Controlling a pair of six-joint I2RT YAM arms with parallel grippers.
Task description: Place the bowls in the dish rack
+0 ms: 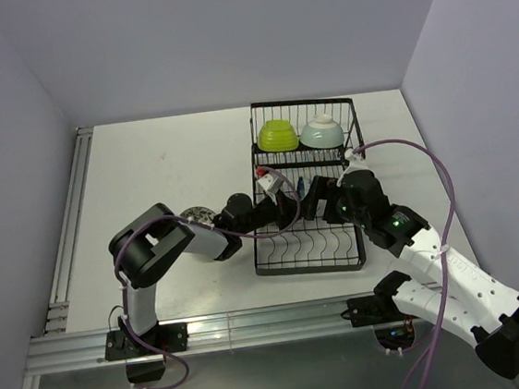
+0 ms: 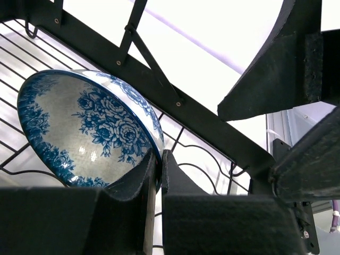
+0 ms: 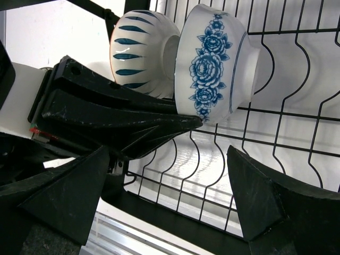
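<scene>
White table [image 1: 173,166] carries the black wire dish rack [image 1: 309,266], right of centre, long side running away from the arm bases. Both arms reach into the rack's near half from either side and meet there. Left tool [image 2: 158,159] is pinching the rim of the blue floral bowl [image 2: 85,127], one finger inside it, one outside. That bowl stands on edge among the curved slot wires, opening facing the left arm. Right tool [image 3: 168,151] is spread wide, fingers apart on either side below the bowl, not touching it; the bowl's outer wall sits just above its gap. White striped bowl [image 3: 141,50] is just left of the floral one, touching or nearly so. Lime green bowl [image 1: 276,135] and pale mint bowl [image 1: 322,132] sit side by side, bottoms up, in the rack's far section. Patterned bowl [image 1: 199,216] is on the table left of the rack, partly hidden by the left arm.
</scene>
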